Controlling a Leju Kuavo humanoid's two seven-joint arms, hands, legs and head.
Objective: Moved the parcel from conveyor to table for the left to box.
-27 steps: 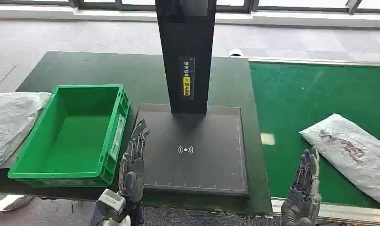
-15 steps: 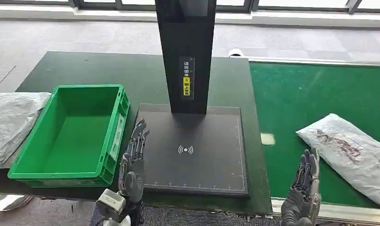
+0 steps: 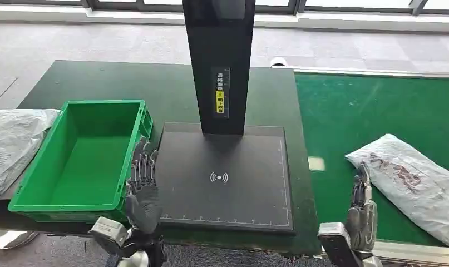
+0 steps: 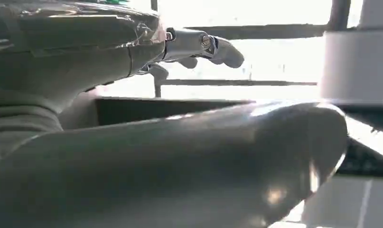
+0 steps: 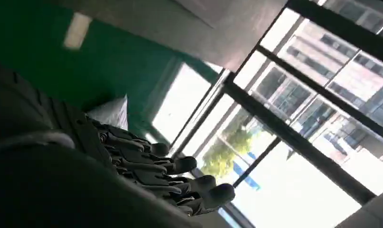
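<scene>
- The dark green table (image 3: 88, 78) fills the left and centre of the head view; its far edge lies toward 12 o'clock.
- The bright green conveyor belt (image 3: 372, 105) runs along the table's 3 o'clock side, touching its edge.
- The black flat scanner platform (image 3: 238, 200) lies on the table's near centre; a black upright post (image 3: 219, 50) rises from its 12 o'clock edge and carries a small yellow-and-white label.
- The empty green plastic crate (image 3: 44, 203) stands at 9 o'clock of the platform, just beside it.
- The grey-white plastic mailer parcel (image 3: 414, 183) lies flat on the belt at 3 o'clock of the platform, well apart from it, tilted across the belt.
- A second crumpled grey plastic bag (image 3: 13, 142) lies at 9 o'clock of the crate, touching its wall and overhanging the table edge.
- The left hand (image 3: 141, 186) hovers over the crate's 3 o'clock wall, fingers extended and slightly spread, holding nothing; the left wrist view confirms extended fingers (image 4: 218, 47).
- The right hand (image 3: 362, 214) stands at 7 o'clock of the parcel, just beside its near corner, fingers straight toward 12 o'clock and empty; contact cannot be told. The right wrist view shows its fingers (image 5: 180, 166) side by side, lightly curled.
</scene>
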